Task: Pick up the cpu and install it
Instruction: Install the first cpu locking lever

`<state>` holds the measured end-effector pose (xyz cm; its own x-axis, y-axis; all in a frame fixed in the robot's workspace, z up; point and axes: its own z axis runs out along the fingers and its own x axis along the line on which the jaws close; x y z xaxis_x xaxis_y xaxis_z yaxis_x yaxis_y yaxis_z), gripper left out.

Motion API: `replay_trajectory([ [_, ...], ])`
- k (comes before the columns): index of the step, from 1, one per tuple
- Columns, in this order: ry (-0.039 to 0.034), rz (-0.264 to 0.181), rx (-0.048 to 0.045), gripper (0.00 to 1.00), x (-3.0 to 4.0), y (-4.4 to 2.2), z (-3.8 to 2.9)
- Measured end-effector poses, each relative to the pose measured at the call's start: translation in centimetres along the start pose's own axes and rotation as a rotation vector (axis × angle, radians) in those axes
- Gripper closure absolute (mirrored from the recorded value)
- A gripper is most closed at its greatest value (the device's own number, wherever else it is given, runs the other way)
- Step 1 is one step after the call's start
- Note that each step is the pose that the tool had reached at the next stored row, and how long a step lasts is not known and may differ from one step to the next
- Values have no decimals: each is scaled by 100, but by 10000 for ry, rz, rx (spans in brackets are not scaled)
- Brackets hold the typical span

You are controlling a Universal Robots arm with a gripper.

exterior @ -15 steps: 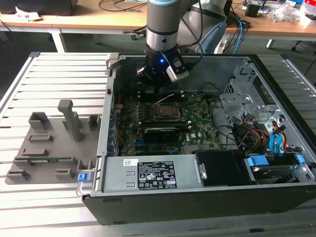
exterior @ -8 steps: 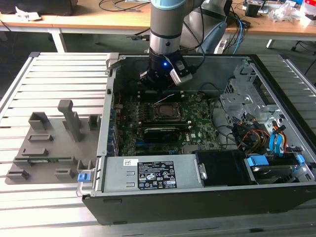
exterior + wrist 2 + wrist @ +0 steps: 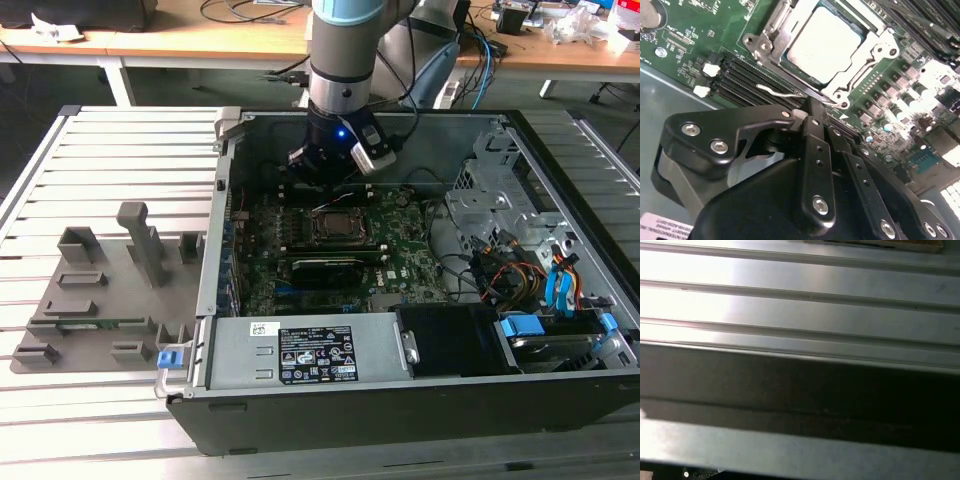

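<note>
The cpu (image 3: 825,44), a flat square chip with a silvery-white top, lies inside the silvery metal socket frame (image 3: 767,30) on the green motherboard (image 3: 685,45). In the exterior view the cpu (image 3: 335,224) sits mid-board in the open computer case (image 3: 215,300). My gripper (image 3: 809,106) hovers just beside the socket's edge, fingers together with nothing between them, close to the thin metal latch lever (image 3: 777,91). From the exterior view my gripper (image 3: 318,182) hangs above the board slightly behind the socket.
A long black graphics card (image 3: 325,268) lies in front of the socket. Memory slots (image 3: 752,80) run beside it. A drive cage (image 3: 490,190) and cables (image 3: 520,270) fill the exterior view's right. A grey fixture plate (image 3: 100,290) rests on the ribbed metal table (image 3: 800,305).
</note>
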<state>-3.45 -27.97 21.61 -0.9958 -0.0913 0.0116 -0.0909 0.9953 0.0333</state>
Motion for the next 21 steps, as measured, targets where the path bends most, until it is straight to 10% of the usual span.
replay_trajectory([
  [7,5,-10,-1,89,-249,-28,95],
  [16,8,-9,-5,89,-335,-72,144],
  [21,-10,-16,-174,89,-352,-71,159],
])
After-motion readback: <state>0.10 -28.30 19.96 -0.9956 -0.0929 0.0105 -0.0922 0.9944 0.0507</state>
